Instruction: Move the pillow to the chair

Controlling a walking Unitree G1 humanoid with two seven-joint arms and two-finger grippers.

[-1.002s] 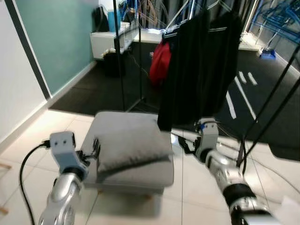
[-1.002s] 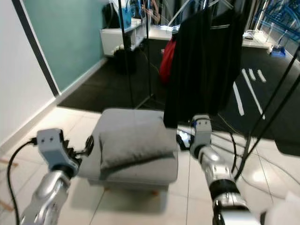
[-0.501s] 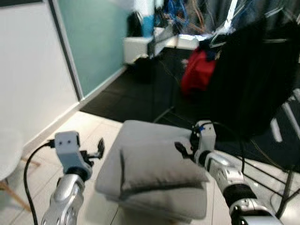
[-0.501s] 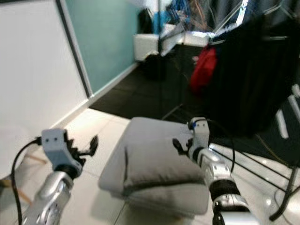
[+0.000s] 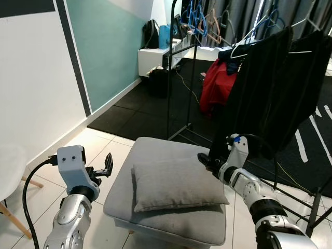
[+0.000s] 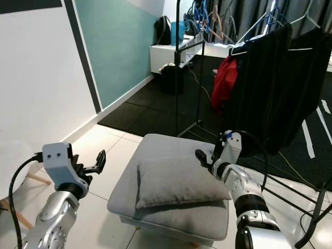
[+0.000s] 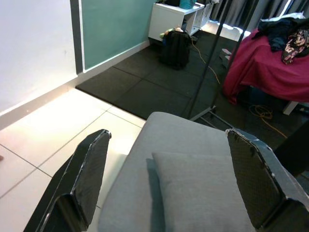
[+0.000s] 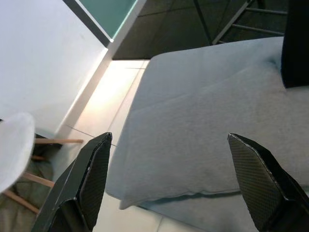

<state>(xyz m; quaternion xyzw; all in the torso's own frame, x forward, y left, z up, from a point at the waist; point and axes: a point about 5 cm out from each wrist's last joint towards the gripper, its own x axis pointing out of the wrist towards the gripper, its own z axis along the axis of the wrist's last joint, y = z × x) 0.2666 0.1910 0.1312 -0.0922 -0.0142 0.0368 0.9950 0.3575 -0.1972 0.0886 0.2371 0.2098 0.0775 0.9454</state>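
Grey pillow (image 5: 176, 185) on ottoman (image 5: 150, 150); left gripper (image 5: 107, 167) and right gripper (image 5: 205, 162) released (chair (image 5: 8, 171) far left, prob. white).

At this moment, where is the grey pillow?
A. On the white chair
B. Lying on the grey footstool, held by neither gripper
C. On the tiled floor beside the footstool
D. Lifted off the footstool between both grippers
B. The pillow lies flat on the footstool; the left gripper is open off the stool's left side, and the right gripper is open at the pillow's far right corner, closed on nothing.
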